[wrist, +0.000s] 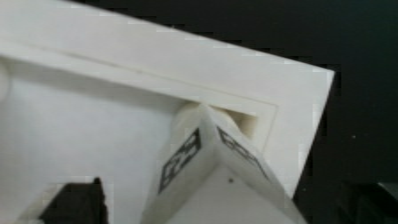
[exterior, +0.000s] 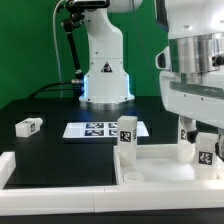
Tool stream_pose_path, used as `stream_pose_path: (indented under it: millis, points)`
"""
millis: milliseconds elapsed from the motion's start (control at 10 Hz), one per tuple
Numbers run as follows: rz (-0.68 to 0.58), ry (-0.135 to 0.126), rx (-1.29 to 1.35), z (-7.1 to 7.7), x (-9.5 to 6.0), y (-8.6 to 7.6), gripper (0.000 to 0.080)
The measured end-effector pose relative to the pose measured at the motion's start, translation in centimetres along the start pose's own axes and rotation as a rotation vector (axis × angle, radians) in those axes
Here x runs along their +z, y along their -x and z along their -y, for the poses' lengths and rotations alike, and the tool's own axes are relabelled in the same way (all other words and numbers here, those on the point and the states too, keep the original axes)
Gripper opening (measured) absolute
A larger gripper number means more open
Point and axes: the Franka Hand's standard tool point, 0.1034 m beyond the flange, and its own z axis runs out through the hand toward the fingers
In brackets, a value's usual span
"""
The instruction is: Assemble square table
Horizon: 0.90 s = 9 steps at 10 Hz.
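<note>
The white square slab (exterior: 150, 181) with a raised rim lies at the exterior view's lower right. It also fills the wrist view (wrist: 143, 80). One white tagged leg (exterior: 127, 134) stands upright at its far left corner. Another (exterior: 186, 131) stands further right. My gripper (exterior: 200, 140) hangs over the slab's right side, its fingers either side of a third upright leg (exterior: 206, 151). In the wrist view this leg (wrist: 222, 170) stands at the slab's corner between my gripper's (wrist: 214, 206) dark fingers (wrist: 80, 202), with a gap on each side. A fourth leg (exterior: 28, 126) lies loose on the black table.
The marker board (exterior: 95, 130) lies flat on the table behind the slab. A long white border rail (exterior: 50, 168) runs along the front at the exterior view's left. The robot's white base (exterior: 105, 75) stands at the back.
</note>
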Motion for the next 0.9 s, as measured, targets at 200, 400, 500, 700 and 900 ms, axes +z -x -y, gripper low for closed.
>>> stream_pose_path:
  millis: [200,400,500,700,900]
  points:
    - [-0.027,0.017,-0.315,0.2,-0.1,0.17,0.0648]
    - [-0.047,0.011,-0.54,0.49,-0.05,0.24,0.0648]
    - [-0.048,0.012,-0.538,0.48,-0.06,0.19,0.0648]
    - [-0.048,0.011,-0.512,0.48,-0.06,0.2,0.0426]
    - [-0.047,0.016,-0.43,0.18,0.04,0.0,0.0296]
